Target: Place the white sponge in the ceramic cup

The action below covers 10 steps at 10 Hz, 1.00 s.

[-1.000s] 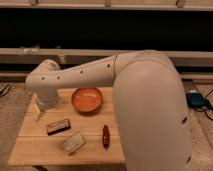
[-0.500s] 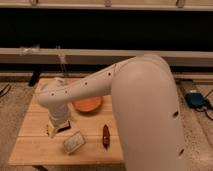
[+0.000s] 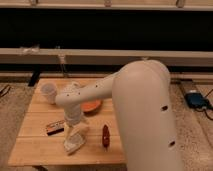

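The white sponge (image 3: 73,144) lies on the wooden table (image 3: 35,145) near its front edge, left of centre. My gripper (image 3: 76,131) hangs from the white arm's wrist (image 3: 73,102) and points down, right over the sponge's far end, at or just above it. The ceramic cup (image 3: 48,92), small and pale, stands upright at the table's back left, well apart from the gripper.
An orange bowl (image 3: 93,106) sits mid-table, partly hidden behind the arm. A dark block with an orange label (image 3: 55,127) lies just left of the sponge. A dark red elongated object (image 3: 105,135) lies to its right.
The arm has swung from the table's back left toward the front and come down over the sponge. The cup, hidden by the arm before, now shows.
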Motion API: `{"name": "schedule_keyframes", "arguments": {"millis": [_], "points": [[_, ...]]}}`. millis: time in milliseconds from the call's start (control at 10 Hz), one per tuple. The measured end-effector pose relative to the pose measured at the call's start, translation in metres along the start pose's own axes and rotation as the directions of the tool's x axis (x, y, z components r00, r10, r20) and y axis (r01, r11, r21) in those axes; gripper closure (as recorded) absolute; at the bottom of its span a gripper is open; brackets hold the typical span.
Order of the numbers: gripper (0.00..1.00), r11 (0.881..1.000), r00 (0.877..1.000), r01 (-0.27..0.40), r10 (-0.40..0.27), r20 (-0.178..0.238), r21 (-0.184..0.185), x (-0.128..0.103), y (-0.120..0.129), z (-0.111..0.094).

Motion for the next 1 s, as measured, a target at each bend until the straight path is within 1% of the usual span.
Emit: {"name": "schedule_keyframes", "arguments": {"millis": [100,200,500,600,700,1000], "points": [[0.2,1.0,1.0,-0.008,0.008,-0.003,-0.007,0.003,-0.002,0.0],[0.2,1.0,1.0,-0.014,0.014,0.0,-0.022,0.005,0.001,-0.001],[0.2,0.998,1.0,-0.005,0.005,0.001,-0.058,0.008,0.013,-0.002],[0.2,0.997,1.0,0.011,-0.011,-0.01,-0.08,0.009,0.023,0.002],[0.2,0.995,1.0,0.022,-0.023,-0.017,-0.093,0.009,0.029,0.005],[0.2,0.991,0.997,0.044,-0.052,-0.06,-0.129,0.014,0.035,0.018]]}}
